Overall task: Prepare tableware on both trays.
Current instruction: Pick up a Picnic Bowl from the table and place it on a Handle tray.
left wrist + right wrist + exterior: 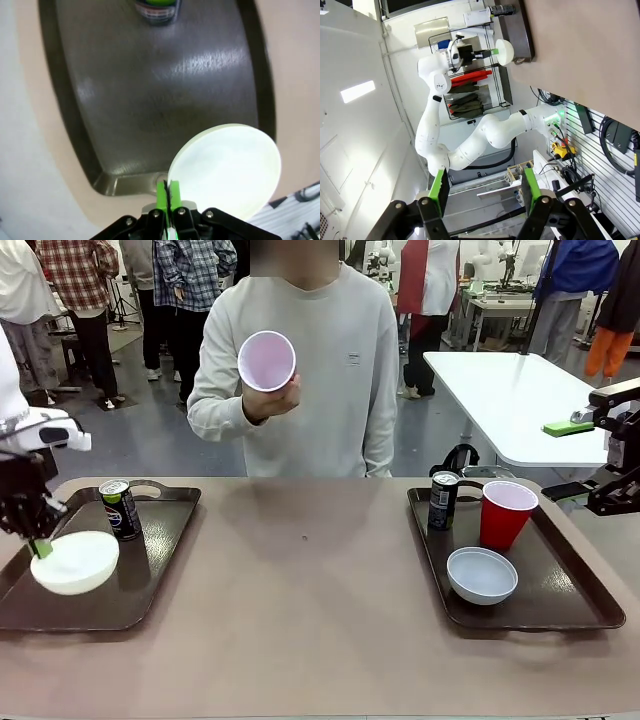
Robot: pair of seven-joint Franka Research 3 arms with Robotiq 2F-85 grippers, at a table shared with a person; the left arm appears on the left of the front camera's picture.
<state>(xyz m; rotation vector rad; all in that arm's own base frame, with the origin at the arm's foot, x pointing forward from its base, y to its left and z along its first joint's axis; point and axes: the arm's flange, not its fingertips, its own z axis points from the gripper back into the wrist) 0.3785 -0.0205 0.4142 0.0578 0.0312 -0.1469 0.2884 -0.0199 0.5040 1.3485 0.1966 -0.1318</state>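
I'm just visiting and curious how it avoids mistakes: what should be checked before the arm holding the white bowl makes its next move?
1. Left gripper shut on the bowl rim: ok.
2. Bowl over the left tray: ok, though whether it already touches the tray: cannot tell.
3. Can apart from the bowl: ok.
4. Left tray has its cup: not ok; the person's hand holds the cup.
5. Right gripper open, empty, off the right tray: ok.

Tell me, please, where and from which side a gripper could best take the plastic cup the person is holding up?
Probably by the rim of the plastic cup, which faces the robot's side and stands clear. The person's hand wraps the base, so coming head-on from the robot's side, one finger inside the mouth, looks safest.
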